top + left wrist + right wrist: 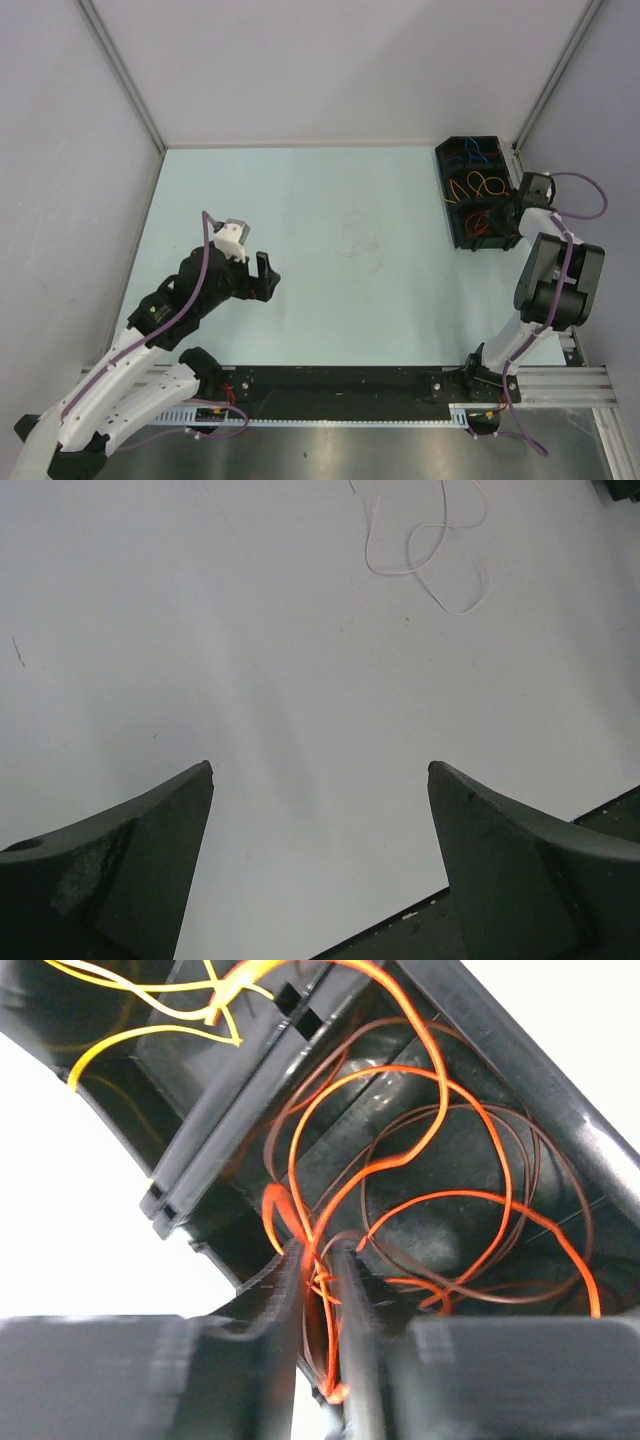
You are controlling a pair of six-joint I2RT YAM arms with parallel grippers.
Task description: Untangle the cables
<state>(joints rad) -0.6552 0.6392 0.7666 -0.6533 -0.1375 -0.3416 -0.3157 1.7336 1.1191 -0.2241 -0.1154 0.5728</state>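
1. Currently the right gripper is down in the near compartment of the black bin, at the far right of the counter. Its jaws are narrow and an orange cable runs between them. It's too blurred to tell whether the cable is pinched or loose.
2. Left gripper hangs wide open and empty over the near-left counter. One pale thin cable lies looped mid-counter, beyond it.
3. Other cables: yellow cables are in the next compartment, blue cables in the far one.
4. My read of the step: handling one orange strand in the bin. A dark brown cable loops through the same coils. Grip a single strand, move slowly and straight up, and stop if the brown one rises with it.
5. Keep the gripper off the divider wall. The bin looks light and may shift.
6. Writing: no brand, label or text is readable in any view.
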